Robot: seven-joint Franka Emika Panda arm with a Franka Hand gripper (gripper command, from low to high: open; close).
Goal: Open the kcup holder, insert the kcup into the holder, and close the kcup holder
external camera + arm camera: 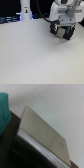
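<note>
The gripper (63,32) hangs over the table (35,57) at about two o'clock in the exterior view. Something teal and dark sits between its jaws, but I cannot tell whether they are clamped on it or merely around it. That may be the kcup; it is too blurred to be sure. The holder is not clearly in sight in either view.

The risk, as I judge it: if the grip is shallow, a small smooth pod could tilt or slip out on the way.

The table is pale, matte and flat. A white post (25,11) stands at eleven o'clock, smooth and cylindrical. The wrist view shows a flat grey slab (45,131) with a sharp edge beside a teal patch (4,106).
</note>
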